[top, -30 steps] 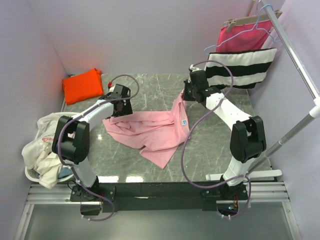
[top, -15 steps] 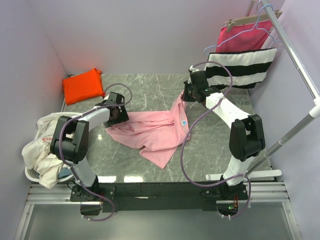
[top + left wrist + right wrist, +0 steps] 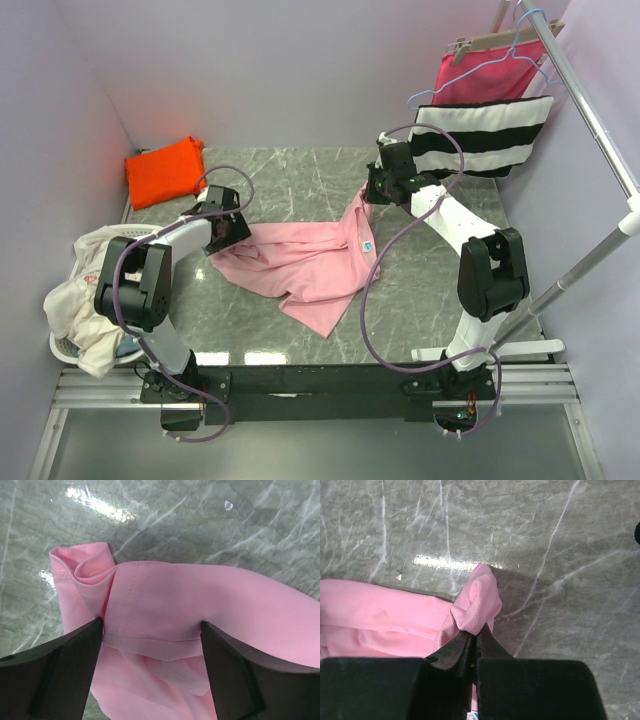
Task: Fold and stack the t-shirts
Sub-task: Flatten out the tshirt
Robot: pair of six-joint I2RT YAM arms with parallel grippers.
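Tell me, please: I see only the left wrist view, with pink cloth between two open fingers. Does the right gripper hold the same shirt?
Observer: Yes. The right gripper is shut on a bunched edge of the pink t-shirt, at its far right side.
Operator: Is the shirt folded?
Observer: No. From the top view it lies crumpled in the middle of the table, stretched between the two arms.
Operator: And where is the other shirt?
Observer: The orange t-shirt lies as a compact folded bundle in the far left corner, apart from the pink one.
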